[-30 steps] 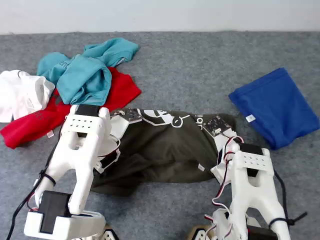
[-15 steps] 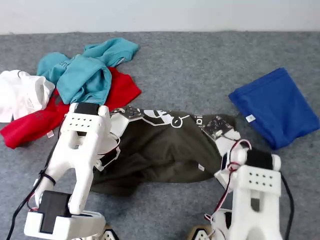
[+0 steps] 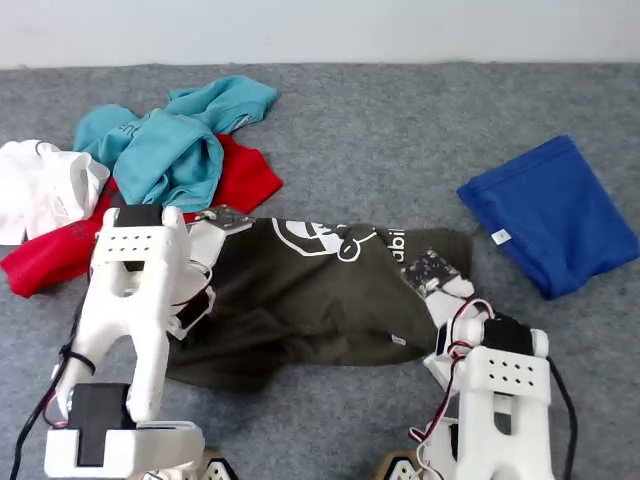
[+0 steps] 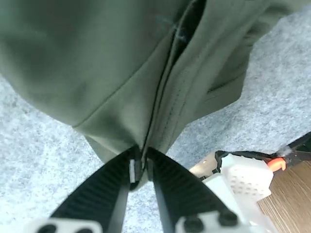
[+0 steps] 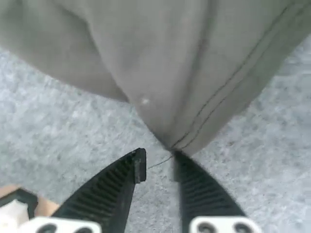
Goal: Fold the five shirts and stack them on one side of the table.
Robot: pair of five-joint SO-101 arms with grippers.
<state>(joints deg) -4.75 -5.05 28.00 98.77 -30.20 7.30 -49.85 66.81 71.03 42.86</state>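
Olive shirt (image 3: 310, 300) is spread mid-table (image 3: 400, 130), its hem clamped tight in the left pincer (image 4: 141, 167). The right pincer (image 5: 158, 167) is held narrowly parted, a shirt corner just at its tips. The folded blue shirt (image 3: 550, 215) is laid well apart to the right; teal shirt (image 3: 170, 150), red shirt (image 3: 245, 180) and white shirt (image 3: 40, 190) are heaped at the left.

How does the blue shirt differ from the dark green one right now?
The blue shirt is folded compactly; the dark green shirt lies spread and rumpled. The blue shirt lies untouched; the left gripper pinches the dark green shirt's edge. Blue is plain, green carries a white print. Both lie on the grey table.
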